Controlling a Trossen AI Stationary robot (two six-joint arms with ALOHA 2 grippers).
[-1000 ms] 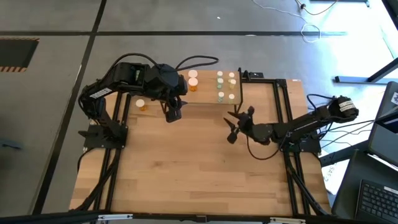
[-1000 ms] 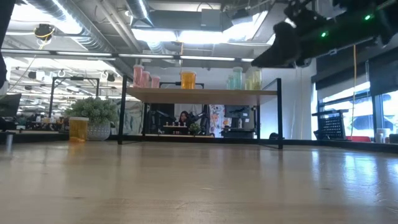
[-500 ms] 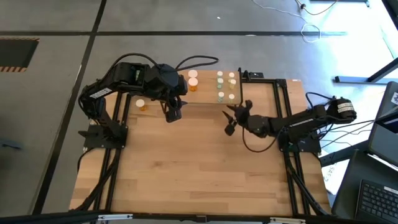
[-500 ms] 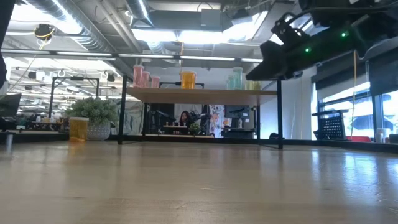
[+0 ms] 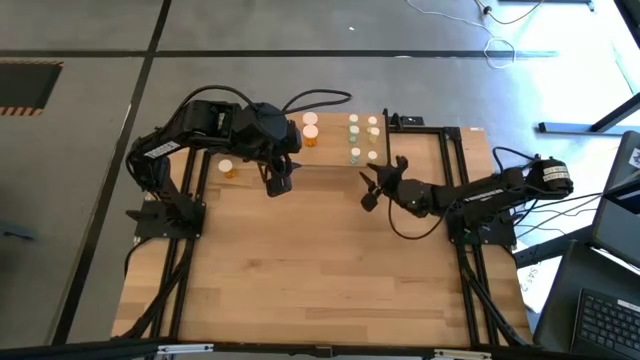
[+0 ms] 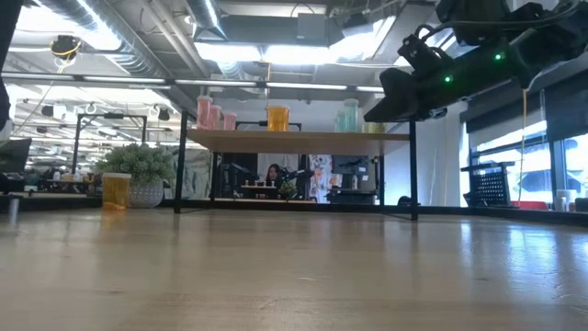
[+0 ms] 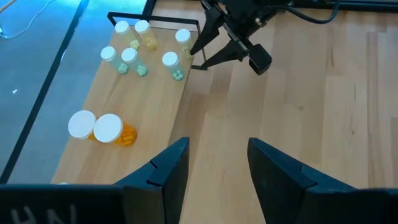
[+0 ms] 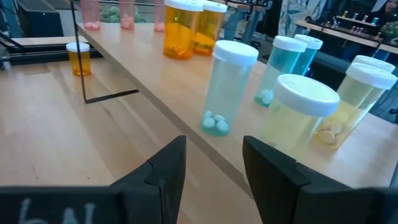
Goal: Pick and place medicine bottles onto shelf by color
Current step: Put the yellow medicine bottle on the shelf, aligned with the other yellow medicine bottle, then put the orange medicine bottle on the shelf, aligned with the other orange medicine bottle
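i note the table [image 5: 320,280] is pale wood planks, satin sheen. shelf [image 8: 149,87] board is smooth light wood on a thin black metal frame. bottles [image 8: 225,87] look like clear glossy plastic with matt white caps.

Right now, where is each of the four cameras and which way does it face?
High view: overhead, looking straight down; both arms show.
Low view: table height, facing the shelf; right arm overhead.
Left wrist view: above the table, over the left hand toward shelf and right hand.
Right wrist view: past the right hand at the bottles.
Shared: both wrist views show the orange bottles.
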